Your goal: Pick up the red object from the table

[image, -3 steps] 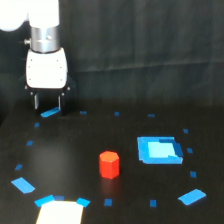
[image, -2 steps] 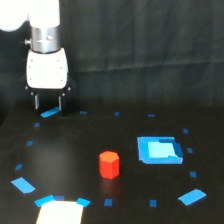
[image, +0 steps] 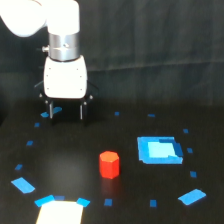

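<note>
Black table (image: 75, 165) around upright red object (image: 109, 164), parted jaws well apart.

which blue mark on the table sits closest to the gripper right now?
The small blue tape mark between the fingers of the gripper in this view, at the exterior view's upper left. The other blue marks and the blue square patch lie well away from it.

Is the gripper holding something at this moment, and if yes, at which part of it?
Nothing is held. The gripper hangs open with an empty gap between its fingers, apart from the red object, which stands alone on the table.
</note>
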{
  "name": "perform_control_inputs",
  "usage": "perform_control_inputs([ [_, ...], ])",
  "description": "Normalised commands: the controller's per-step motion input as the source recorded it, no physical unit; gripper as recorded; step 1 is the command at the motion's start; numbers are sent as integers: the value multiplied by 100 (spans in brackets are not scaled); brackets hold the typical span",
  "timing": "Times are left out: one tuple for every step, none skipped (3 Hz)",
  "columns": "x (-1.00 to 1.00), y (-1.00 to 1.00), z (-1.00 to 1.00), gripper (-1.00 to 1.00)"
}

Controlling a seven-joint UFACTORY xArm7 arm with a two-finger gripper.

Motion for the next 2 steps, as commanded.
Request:
perform_control_inputs([
  [100, -100, 37, 100],
  [100, -100, -45, 100],
])
